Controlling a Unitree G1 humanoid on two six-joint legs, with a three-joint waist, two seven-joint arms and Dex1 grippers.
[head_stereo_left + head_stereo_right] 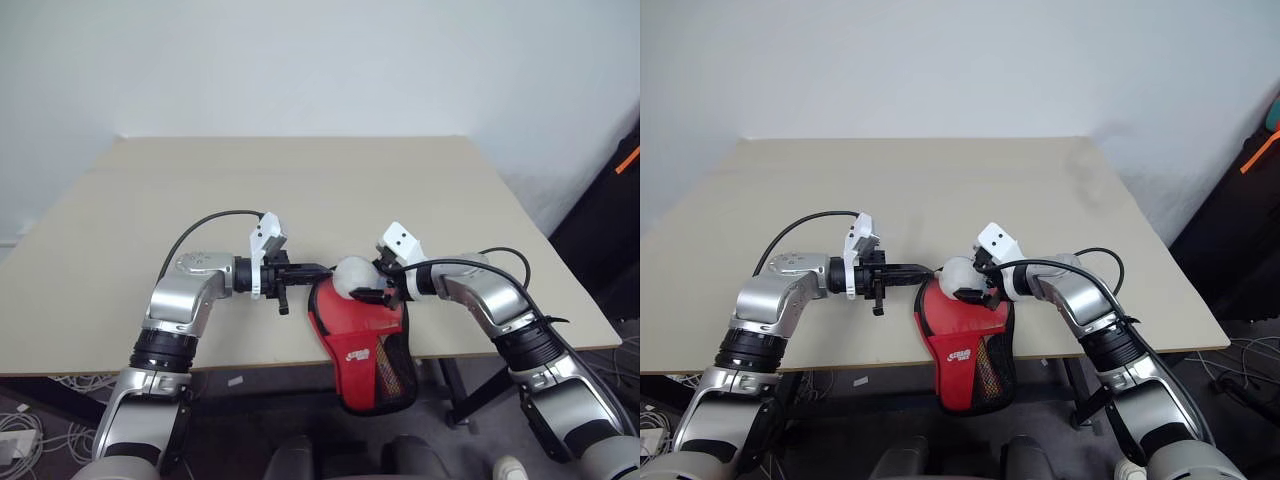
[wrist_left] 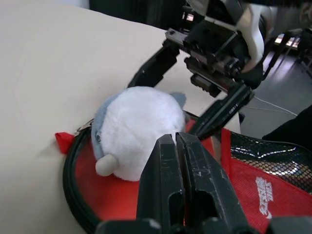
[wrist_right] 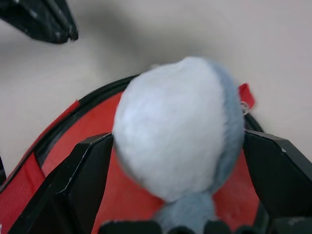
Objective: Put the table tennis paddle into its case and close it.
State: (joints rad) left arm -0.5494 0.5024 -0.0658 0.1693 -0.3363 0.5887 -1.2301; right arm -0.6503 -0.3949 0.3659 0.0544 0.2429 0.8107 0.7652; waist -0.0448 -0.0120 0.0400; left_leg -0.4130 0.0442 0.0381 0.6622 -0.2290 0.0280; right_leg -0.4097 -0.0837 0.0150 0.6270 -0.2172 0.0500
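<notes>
right hand (image 3: 175,146) spread around the plush ball (image 3: 175,126) | left hand (image 2: 178,146) clenched, empty | case (image 1: 365,345) overhangs table (image 1: 300,180)

The case (image 2: 258,195) bears a white logo on its red patch; its lettering cannot be read.

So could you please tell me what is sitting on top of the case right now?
A white-and-grey plush ball rests on the case, between the right gripper's open fingers. Whatever lies beneath the ball is covered.
</notes>
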